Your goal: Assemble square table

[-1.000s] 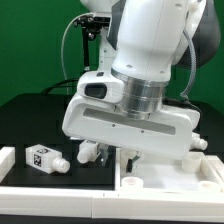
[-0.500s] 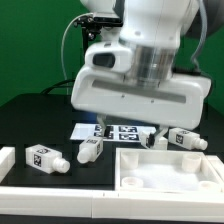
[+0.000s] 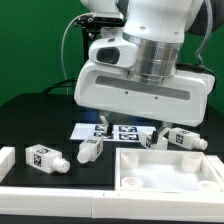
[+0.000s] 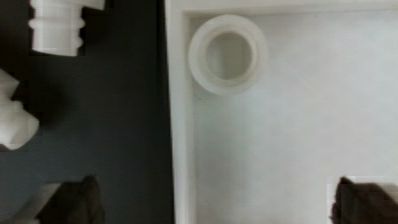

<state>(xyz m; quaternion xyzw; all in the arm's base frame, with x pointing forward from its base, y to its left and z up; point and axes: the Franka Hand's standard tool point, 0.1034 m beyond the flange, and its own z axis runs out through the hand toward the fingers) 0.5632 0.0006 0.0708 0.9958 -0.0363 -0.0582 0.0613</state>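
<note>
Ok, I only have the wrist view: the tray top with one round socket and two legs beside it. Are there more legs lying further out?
Observer: Yes. The exterior view shows a tagged leg lying on its side toward that view's left, well apart from the table top.
Operator: Any on the other side?
Observer: A second tagged leg lies just behind the top's far edge, toward the exterior view's right.
Operator: And what's behind the top, in the middle?
Observer: The marker board lies flat there, beneath the arm.
</note>
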